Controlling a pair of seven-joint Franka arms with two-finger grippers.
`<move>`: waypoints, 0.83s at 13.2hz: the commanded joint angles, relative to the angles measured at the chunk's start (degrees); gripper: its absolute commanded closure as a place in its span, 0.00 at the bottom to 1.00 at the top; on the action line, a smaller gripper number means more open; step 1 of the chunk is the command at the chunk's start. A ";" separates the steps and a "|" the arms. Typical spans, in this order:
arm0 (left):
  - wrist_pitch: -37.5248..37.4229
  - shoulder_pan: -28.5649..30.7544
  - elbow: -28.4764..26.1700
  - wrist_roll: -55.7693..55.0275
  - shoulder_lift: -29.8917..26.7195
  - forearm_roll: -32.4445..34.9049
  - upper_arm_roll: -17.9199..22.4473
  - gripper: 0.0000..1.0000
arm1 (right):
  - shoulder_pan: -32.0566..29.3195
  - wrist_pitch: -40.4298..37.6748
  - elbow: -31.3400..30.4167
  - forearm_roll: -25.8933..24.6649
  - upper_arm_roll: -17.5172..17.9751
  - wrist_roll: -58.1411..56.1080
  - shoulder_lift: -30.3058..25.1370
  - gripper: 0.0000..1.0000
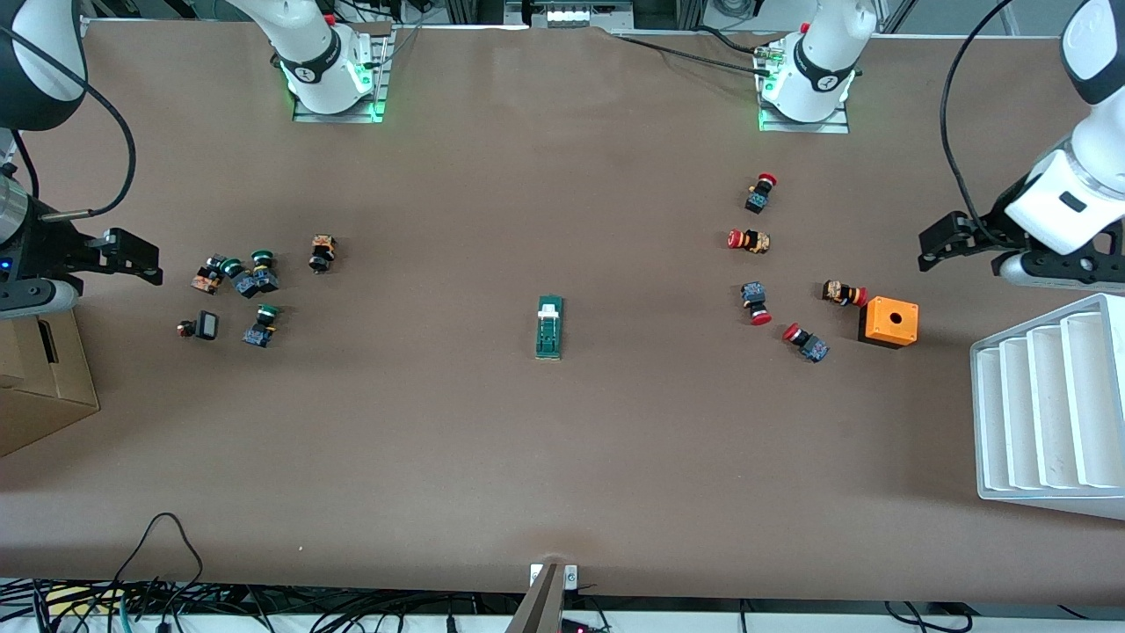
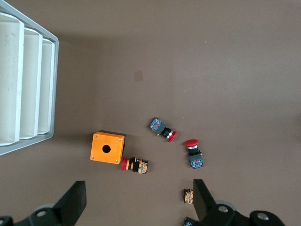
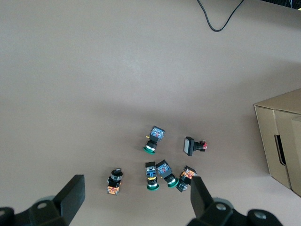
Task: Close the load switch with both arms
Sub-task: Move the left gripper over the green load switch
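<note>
The load switch [image 1: 549, 327], a narrow dark-green block with a white handle piece at its end toward the robots, lies alone at the middle of the table. It shows in neither wrist view. My left gripper [image 1: 945, 242] hangs open and empty over the table at the left arm's end, over bare cloth beside the orange box; its fingers stand wide apart in the left wrist view [image 2: 138, 197]. My right gripper [image 1: 132, 255] hangs open and empty at the right arm's end, over the cluster of green-capped buttons; it also shows in the right wrist view [image 3: 136, 193].
Several red-capped push buttons [image 1: 750, 240] and an orange box with a hole [image 1: 889, 322] lie toward the left arm's end, next to a white ribbed tray [image 1: 1046, 404]. Green-capped buttons [image 1: 255, 277] and a cardboard box [image 1: 39, 378] lie toward the right arm's end.
</note>
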 commanded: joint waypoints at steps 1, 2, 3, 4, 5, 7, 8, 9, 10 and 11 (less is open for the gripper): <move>-1.08 -0.05 -0.08 -0.71 -0.92 -0.56 -0.24 0.00 | -0.18 -0.86 0.04 -0.96 0.25 -0.41 -0.91 0.01; -1.08 -0.05 -0.08 -0.71 -0.92 -0.56 -0.24 0.00 | -0.18 -0.77 0.04 -0.96 0.25 -0.50 -0.91 0.01; -0.90 -0.14 -0.08 -0.89 -0.83 -0.56 -0.33 0.00 | -0.18 -0.77 0.04 -0.96 0.25 -0.58 -0.91 0.01; -0.55 -0.22 0.70 -2.63 -0.66 -0.65 -1.72 0.00 | -0.18 -0.77 0.04 -0.96 0.25 -0.58 -0.91 0.01; -0.46 -0.22 1.93 -5.34 -0.31 -0.65 -4.26 0.00 | -0.18 -0.77 0.04 -0.96 0.25 -0.67 -0.82 0.01; 1.02 -0.22 2.12 -10.18 -0.39 -0.73 -9.44 0.00 | -0.18 -0.77 0.04 -0.96 0.25 -0.67 -0.82 0.01; 1.90 -0.22 2.03 -13.25 -0.31 -0.74 -12.26 0.00 | -0.18 -0.77 0.04 -0.96 0.25 -0.76 -0.82 0.01; 3.65 -0.22 1.51 -16.24 -0.31 -0.47 -15.42 0.00 | -0.18 -0.77 0.13 -0.87 0.25 -0.76 -0.82 0.01; 5.32 -0.22 1.50 -19.32 -0.13 -0.38 -18.41 0.00 | -0.35 -0.77 0.04 -0.87 0.16 -0.76 -0.82 0.01; 7.08 -0.22 1.50 -22.91 0.13 -0.38 -20.61 0.00 | -0.35 -0.77 0.13 -0.87 0.08 -0.76 -0.82 0.01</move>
